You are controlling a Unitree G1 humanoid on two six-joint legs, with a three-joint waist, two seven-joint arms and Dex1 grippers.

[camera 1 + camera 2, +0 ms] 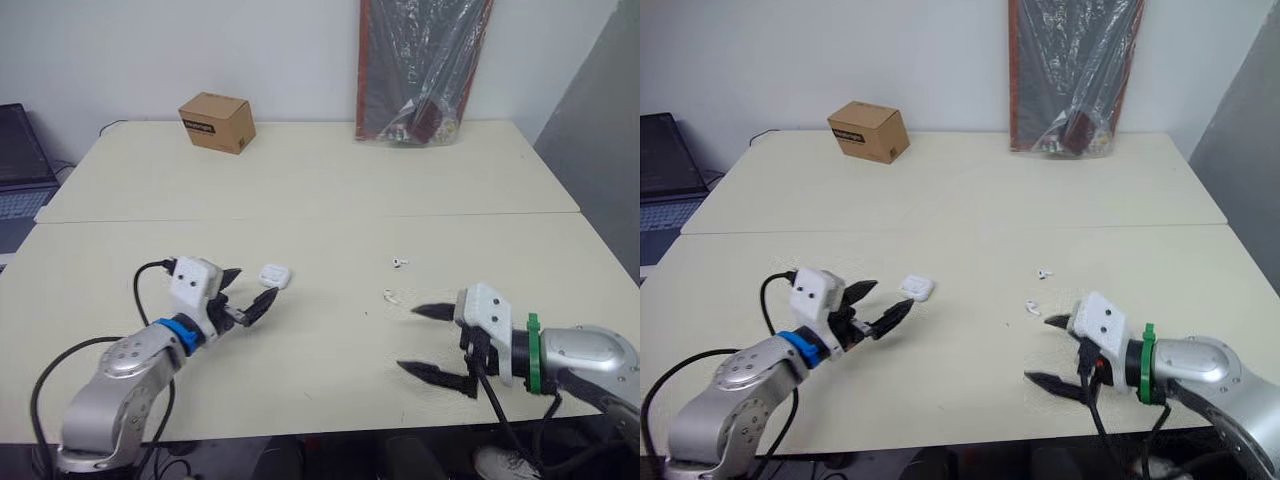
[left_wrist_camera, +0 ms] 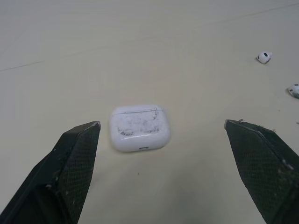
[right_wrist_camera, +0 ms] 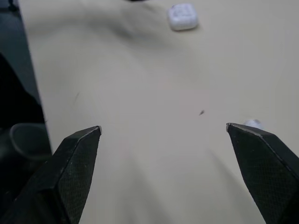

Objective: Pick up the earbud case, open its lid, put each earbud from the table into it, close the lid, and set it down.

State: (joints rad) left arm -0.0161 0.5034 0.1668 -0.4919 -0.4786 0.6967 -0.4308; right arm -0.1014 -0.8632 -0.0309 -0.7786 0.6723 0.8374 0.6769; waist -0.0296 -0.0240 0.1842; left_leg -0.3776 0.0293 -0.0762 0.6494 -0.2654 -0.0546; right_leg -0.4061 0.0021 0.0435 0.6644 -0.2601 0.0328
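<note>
The white earbud case (image 1: 275, 276) lies flat and shut on the cream table (image 1: 320, 190), also seen close up as the case (image 2: 139, 127). My left gripper (image 1: 248, 290) is open just short of the case, its fingers (image 2: 70, 158) spread wider than it. Two white earbuds lie apart to the right: one earbud (image 1: 400, 263) farther out, another earbud (image 1: 390, 296) nearer me. My right gripper (image 1: 424, 341) hangs open just in front of the nearer earbud, holding nothing. In the right wrist view the case (image 3: 182, 17) lies far ahead and an earbud (image 3: 252, 123) sits by one finger.
A brown cardboard box (image 1: 217, 122) stands at the table's far left. A dark plastic-wrapped bundle (image 1: 422, 70) leans on the wall at the far edge. A laptop (image 1: 22, 165) sits off the table's left side. A seam (image 1: 320, 217) crosses the tabletop.
</note>
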